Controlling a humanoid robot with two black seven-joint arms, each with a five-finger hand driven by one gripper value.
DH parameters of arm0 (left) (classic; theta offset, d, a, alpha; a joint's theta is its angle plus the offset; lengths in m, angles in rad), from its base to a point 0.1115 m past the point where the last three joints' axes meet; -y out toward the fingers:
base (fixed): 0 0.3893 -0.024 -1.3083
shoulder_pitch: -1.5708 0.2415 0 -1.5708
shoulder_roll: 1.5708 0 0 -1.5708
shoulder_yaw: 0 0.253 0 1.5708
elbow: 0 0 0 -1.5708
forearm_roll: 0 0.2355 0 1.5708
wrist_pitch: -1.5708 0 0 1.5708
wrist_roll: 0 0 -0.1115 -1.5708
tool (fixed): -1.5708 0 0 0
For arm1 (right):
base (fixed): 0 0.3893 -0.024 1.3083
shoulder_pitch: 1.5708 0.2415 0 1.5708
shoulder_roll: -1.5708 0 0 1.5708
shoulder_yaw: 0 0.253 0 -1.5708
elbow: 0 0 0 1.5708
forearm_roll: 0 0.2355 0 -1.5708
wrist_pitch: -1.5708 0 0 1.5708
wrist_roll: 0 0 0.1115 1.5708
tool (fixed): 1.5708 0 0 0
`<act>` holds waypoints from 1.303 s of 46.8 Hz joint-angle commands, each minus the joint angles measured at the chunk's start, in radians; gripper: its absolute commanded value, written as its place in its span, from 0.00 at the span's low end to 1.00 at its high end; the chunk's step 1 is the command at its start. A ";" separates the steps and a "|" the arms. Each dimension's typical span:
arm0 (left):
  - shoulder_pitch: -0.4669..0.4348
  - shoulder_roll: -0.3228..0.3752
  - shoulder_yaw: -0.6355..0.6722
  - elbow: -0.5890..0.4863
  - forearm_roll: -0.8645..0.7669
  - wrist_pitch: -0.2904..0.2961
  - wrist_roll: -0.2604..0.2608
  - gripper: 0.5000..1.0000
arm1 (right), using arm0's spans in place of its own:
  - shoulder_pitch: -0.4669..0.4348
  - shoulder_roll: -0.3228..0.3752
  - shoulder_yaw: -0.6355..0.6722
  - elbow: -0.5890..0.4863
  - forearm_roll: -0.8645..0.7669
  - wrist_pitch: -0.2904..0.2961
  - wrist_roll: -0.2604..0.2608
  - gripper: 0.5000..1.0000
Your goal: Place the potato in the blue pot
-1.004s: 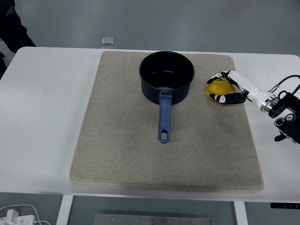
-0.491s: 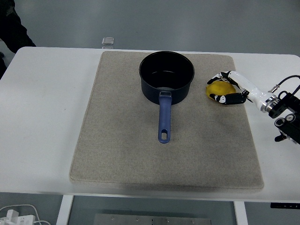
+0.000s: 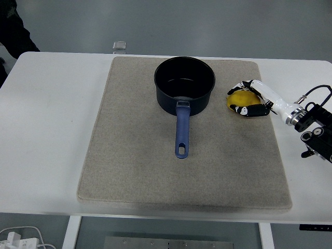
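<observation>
**Potato gripped, lift and drop yet to do**

Start at the near edge of your white table (image 3: 46, 155): the beige felt mat (image 3: 135, 166) covers most of it. On the mat's far half stands the dark blue metal pot (image 3: 184, 85), its long blue handle (image 3: 181, 129) pointing toward 6 o'clock and its inside empty. At 3 o'clock from the pot, just beside it on the mat, lies the yellow rounded potato (image 3: 239, 98). Your right hand (image 3: 254, 99), white-backed with black fingers, is curled around it from the right. The potato looks to be resting on the mat, so grasping seems done; lifting, carrying and releasing remain. No readable writing or brand shows anywhere.
</observation>
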 commanded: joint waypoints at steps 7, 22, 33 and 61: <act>0.000 0.000 0.002 -0.003 0.000 0.000 0.000 1.00 | 0.002 -0.002 0.000 -0.006 0.004 0.000 0.006 0.00; 0.000 0.000 0.002 -0.003 0.000 0.000 0.000 1.00 | 0.040 -0.017 0.020 -0.002 0.037 0.011 -0.003 0.00; 0.000 0.000 0.002 -0.003 0.000 -0.002 0.000 1.00 | 0.127 -0.025 0.017 0.000 0.096 0.049 -0.009 0.00; 0.000 0.000 0.000 -0.003 0.000 -0.002 0.000 1.00 | 0.287 0.067 -0.012 0.049 0.096 0.052 -0.110 0.00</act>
